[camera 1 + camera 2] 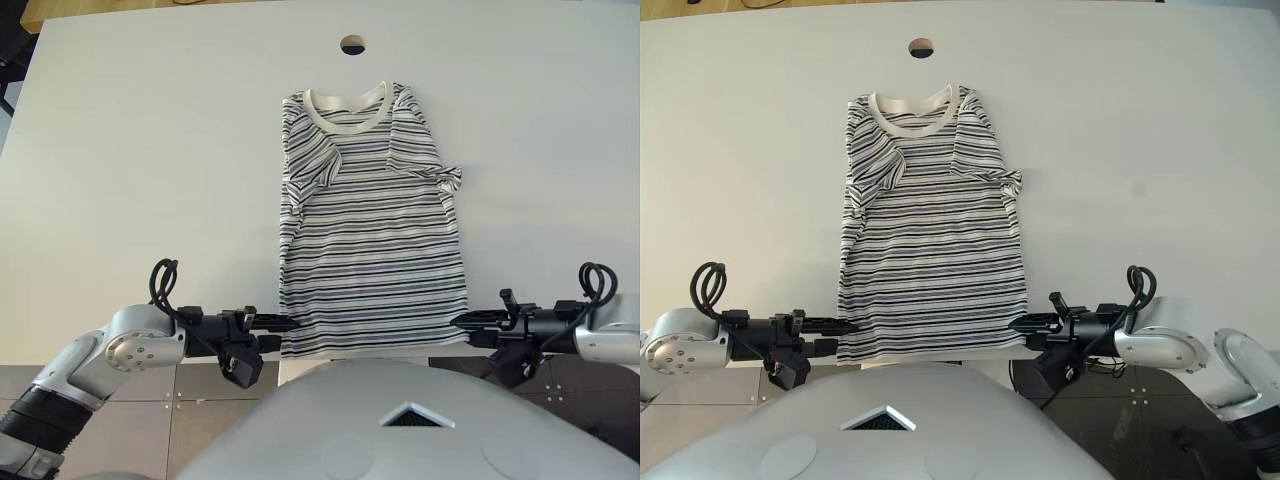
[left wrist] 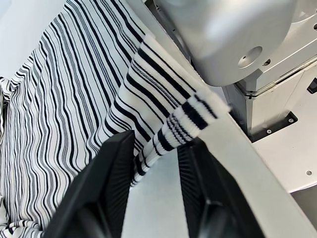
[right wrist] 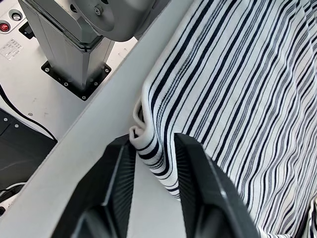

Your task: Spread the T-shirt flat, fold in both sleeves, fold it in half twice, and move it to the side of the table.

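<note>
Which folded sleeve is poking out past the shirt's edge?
The right sleeve: its cuff juts beyond the side edge of the T-shirt. The left sleeve lies wholly inside the outline.

The black-and-white striped T-shirt (image 1: pixel 372 240) lies flat on the white table (image 1: pixel 120 150), sleeves folded in, cream collar farthest.

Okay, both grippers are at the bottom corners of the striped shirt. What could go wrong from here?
The left gripper and right gripper each pinch only a small hem corner of the T-shirt, so one may slip mid-fold. The folded sleeve on the robot's right pokes past the side and could flop open. The hem lies at the table edge and might slide off.
</note>
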Robot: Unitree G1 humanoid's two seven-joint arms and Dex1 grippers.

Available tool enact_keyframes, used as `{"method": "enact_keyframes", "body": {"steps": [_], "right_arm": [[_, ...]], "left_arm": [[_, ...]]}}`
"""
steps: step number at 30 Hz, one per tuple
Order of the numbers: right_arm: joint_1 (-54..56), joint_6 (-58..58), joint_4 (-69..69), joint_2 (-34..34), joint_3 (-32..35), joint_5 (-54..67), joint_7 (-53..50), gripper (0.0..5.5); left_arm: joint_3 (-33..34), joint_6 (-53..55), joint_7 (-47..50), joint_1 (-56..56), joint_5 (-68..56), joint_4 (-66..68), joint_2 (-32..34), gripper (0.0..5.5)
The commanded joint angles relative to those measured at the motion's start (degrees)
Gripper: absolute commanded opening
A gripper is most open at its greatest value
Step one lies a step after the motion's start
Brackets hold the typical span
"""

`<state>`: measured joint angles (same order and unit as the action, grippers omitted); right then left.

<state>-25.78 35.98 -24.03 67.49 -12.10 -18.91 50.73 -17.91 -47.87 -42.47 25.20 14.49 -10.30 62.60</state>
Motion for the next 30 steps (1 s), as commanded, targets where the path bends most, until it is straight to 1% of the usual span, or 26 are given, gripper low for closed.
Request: {"method": "enact_keyframes", "body": {"steps": [1,5,6,10,16,18,20,22,24,26,30], "right_arm": [[0.5,-0.4,0.4,-0.7,0.0,0.3,-0.1,0.67],[0.6,0.2,1.5,-1.4,-0.3,-0.1,-0.7,0.11],[0.6,0.2,1.6,-1.6,-0.3,-0.1,-0.7,0.10],[0.9,-0.1,2.1,-2.3,-0.3,1.5,-0.7,0.10],[1.1,-2.6,2.5,-4.9,0.9,15.6,-0.9,0.10],[3.1,-3.6,3.1,-7.3,1.8,21.4,-1.7,0.10],[6.7,-4.9,4.1,-11.3,2.4,25.4,-3.6,0.10],[14.3,-9.2,8.1,-18.2,2.7,22.9,-8.9,0.10],[23.7,-11.6,17.2,-24.7,2.5,15.4,-15.9,0.10],[30.6,-12.5,26.3,-28.9,1.9,8.9,-21.9,0.10],[40.5,-12.6,42.0,-35.2,0.0,1.0,-30.8,0.10]], "left_arm": [[-0.6,-0.7,-1.1,-0.4,-0.3,0.8,0.4,0.85],[-0.7,-1.1,-1.3,-0.4,-0.8,1.1,0.3,0.28],[-0.6,-1.2,-1.4,-0.4,-1.3,1.2,0.3,0.14],[-0.6,-0.7,-1.4,-1.3,-6.2,2.0,-0.8,0.11],[-0.8,0.5,-2.5,-6.5,-18.9,6.3,-6.3,0.11],[0.0,1.1,-2.2,-7.8,-21.4,7.7,-8.5,0.11],[1.1,3.2,-1.4,-10.4,-23.4,9.5,-11.4,0.11],[2.3,5.9,0.9,-15.4,-21.7,14.0,-15.8,0.11],[3.6,9.9,5.3,-22.5,-18.2,21.8,-21.3,0.11],[3.7,11.8,8.9,-29.5,-14.3,30.7,-25.9,0.11],[3.3,12.3,14.5,-40.6,-8.0,46.0,-32.0,0.11]]}}
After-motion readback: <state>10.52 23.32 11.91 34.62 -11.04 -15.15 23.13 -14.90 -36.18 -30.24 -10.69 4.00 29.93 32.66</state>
